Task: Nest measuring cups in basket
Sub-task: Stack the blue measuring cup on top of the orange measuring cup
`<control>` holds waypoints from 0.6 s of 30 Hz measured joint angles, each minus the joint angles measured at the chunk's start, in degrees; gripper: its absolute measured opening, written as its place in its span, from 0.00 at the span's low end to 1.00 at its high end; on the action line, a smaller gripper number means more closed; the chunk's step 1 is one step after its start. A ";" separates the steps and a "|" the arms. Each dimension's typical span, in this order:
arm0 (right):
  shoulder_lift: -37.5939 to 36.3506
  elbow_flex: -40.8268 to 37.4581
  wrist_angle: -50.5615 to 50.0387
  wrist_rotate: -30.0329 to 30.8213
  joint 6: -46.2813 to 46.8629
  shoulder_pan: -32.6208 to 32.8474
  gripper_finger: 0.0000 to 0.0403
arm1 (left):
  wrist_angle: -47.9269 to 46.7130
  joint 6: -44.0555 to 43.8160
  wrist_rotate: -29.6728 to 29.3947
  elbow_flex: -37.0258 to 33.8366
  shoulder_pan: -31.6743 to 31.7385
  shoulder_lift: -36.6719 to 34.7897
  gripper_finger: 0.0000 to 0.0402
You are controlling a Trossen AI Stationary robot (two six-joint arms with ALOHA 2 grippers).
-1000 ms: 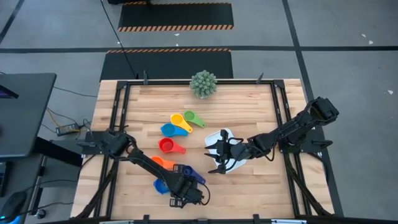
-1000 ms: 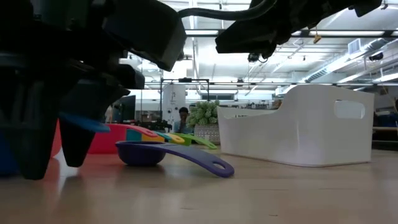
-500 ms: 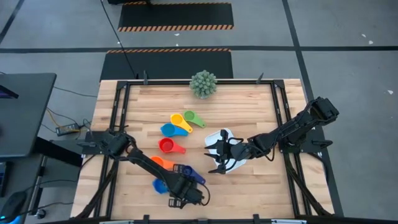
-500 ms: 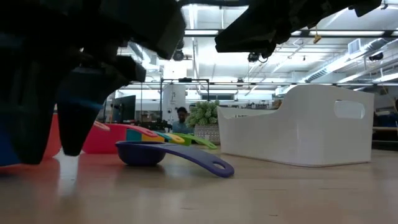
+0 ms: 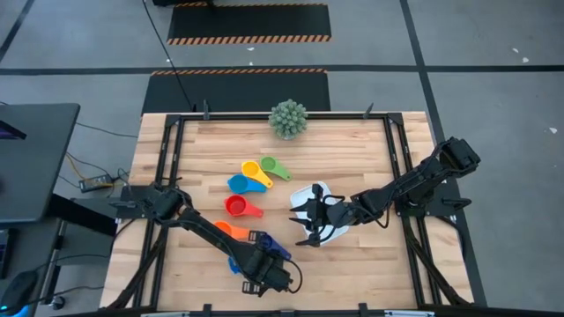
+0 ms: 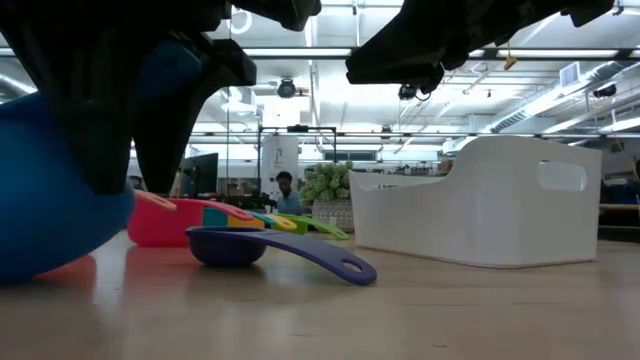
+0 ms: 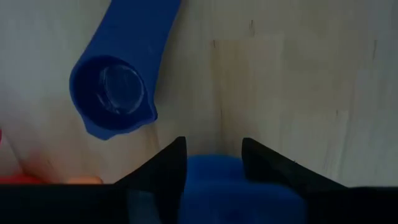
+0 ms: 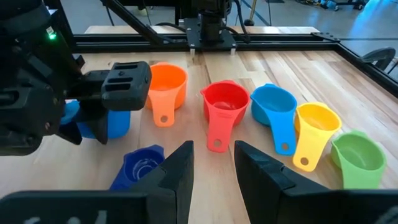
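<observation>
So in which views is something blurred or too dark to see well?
Low view: the left gripper and its blue cup loom near the lens, dark and soft; ceiling lights glare behind. Left wrist view: the fingers and held cup are blurred, while the dark blue cup on the table is sharper.

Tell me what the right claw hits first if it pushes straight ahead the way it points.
Probably the red cup, whose handle runs toward the right claw. The small dark blue cup sits just off to one side; depth is uncertain.
</observation>
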 joint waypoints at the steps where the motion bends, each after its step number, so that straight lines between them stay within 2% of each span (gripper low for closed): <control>1: 0.01 0.00 0.06 0.00 0.00 0.03 0.31 | 0.37 0.19 -0.17 0.00 0.00 0.01 0.40; 7: 0.02 0.00 0.46 -0.02 0.09 0.52 0.31 | 5.68 2.50 -1.45 0.00 0.00 0.01 0.39; 12: 0.02 0.00 0.42 0.00 -0.02 1.81 0.31 | 8.30 3.78 -4.77 0.00 -0.09 0.01 0.36; 18: 0.02 0.00 0.42 0.00 0.16 2.88 0.31 | 10.51 4.05 -4.96 0.00 -0.46 0.01 0.36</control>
